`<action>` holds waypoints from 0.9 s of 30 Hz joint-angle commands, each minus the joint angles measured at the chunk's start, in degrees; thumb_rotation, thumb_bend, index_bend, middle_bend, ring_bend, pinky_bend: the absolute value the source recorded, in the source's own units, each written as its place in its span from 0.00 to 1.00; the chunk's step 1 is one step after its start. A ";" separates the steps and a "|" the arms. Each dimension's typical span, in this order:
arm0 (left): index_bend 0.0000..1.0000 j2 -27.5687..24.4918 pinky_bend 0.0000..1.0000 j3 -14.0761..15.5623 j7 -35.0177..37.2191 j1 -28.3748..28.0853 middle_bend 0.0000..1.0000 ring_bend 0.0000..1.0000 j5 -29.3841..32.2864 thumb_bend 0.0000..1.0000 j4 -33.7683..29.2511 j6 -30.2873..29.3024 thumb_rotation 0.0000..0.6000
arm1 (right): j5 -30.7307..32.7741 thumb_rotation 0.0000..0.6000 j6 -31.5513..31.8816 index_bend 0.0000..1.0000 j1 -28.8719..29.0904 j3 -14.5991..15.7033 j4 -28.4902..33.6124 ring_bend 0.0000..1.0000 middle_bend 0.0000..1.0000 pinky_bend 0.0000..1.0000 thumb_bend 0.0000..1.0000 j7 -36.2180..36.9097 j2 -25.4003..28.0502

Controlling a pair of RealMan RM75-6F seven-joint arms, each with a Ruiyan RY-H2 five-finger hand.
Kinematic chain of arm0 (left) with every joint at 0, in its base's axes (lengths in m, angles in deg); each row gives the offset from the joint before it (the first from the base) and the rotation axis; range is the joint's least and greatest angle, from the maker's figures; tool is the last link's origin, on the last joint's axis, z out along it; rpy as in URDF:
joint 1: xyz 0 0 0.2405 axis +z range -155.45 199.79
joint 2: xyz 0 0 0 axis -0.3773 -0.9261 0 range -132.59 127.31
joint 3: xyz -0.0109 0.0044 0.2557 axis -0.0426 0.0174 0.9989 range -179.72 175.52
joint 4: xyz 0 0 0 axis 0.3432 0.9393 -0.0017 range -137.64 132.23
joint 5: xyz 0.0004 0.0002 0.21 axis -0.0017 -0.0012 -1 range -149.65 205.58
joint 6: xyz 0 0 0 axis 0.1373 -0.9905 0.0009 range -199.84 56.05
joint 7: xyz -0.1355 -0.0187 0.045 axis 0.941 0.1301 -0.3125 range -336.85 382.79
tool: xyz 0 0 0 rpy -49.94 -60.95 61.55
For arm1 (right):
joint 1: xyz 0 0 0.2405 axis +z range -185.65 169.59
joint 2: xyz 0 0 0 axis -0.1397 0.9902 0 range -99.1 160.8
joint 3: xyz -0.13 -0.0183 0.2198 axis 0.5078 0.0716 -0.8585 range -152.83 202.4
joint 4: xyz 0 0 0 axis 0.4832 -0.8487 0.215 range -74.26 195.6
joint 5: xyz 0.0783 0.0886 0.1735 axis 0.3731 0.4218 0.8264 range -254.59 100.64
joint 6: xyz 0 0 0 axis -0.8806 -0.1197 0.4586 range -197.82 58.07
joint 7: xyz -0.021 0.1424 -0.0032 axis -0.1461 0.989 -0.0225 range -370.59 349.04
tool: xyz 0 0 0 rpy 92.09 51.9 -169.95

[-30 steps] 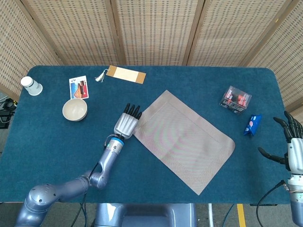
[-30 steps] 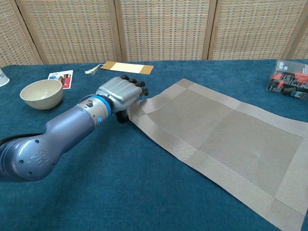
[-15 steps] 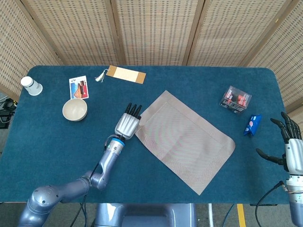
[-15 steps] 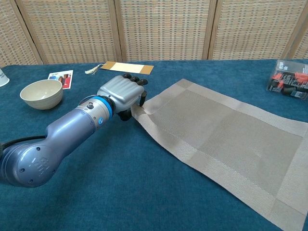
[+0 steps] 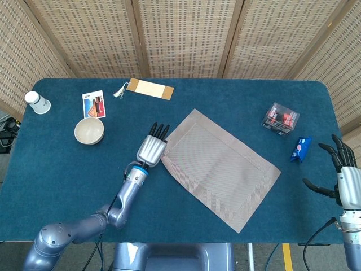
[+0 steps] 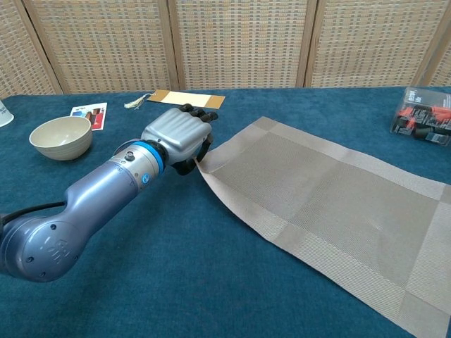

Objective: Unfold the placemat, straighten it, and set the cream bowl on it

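the placemat (image 5: 221, 166) lies unfolded on the blue table (image 5: 56, 169), but skewed, its long side running from the far left down toward the near right. the left hand (image 6: 176, 134) sits at the mat's left corner, fingers curled down over the edge; in the chest view that corner lifts slightly off the cloth against the fingers, so it looks pinched, though the thumb is hidden and i cannot be sure how firm the hold is. the right hand (image 5: 344, 183) hovers off the near right edge of the table, fingers spread and holding nothing.

the step in hand seems to be straightening. to do it well, the corner should be kept low and dragged flat, turning the mat until its long edges run parallel to the table's front, without letting the weave buckle or fold back. a second point of contact from the right hand at the opposite end would likely stop the mat from merely sliding.

the cream bowl (image 5: 89, 130) stands upright to the left of the left hand, well apart from the mat, not yet placed.

a printed card (image 5: 93, 104), a brown tag with a tassel (image 5: 149, 88), a white cup (image 5: 38, 103), a clear box (image 5: 280, 118) and a small blue packet (image 5: 302, 148) carry print too small to read.
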 commanded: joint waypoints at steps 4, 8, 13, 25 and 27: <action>0.71 -1.55 0.00 1.18 0.41 1.90 0.00 0.00 -1.38 0.49 -2.23 -1.70 1.00 | -0.48 1.00 0.10 0.22 0.00 0.29 0.22 0.00 0.00 0.00 0.16 -0.39 0.00; 0.71 -3.35 0.00 1.95 -0.45 3.40 0.00 0.00 -1.62 0.49 -4.96 -2.40 1.00 | -0.50 1.00 0.09 0.22 0.01 0.33 0.31 0.00 0.00 0.00 0.16 -0.58 -0.02; 0.71 -8.50 0.00 3.97 -2.05 7.64 0.00 0.00 -0.98 0.49 -14.65 -3.81 1.00 | -0.80 1.00 0.30 0.22 -0.05 0.52 0.72 0.00 0.00 0.00 0.16 -1.24 -0.04; 0.73 -19.05 0.00 11.71 -4.04 15.23 0.00 0.00 -6.54 0.49 -32.45 -10.72 1.00 | -2.44 1.00 0.93 0.22 -0.17 1.61 1.69 0.00 0.00 0.00 0.16 -4.04 -0.60; 0.73 -20.16 0.00 12.52 -4.09 16.08 0.00 0.00 -7.07 0.49 -34.05 -11.33 1.00 | -2.74 1.00 1.06 0.22 -0.18 1.77 1.83 0.00 0.00 0.00 0.16 -4.49 -0.72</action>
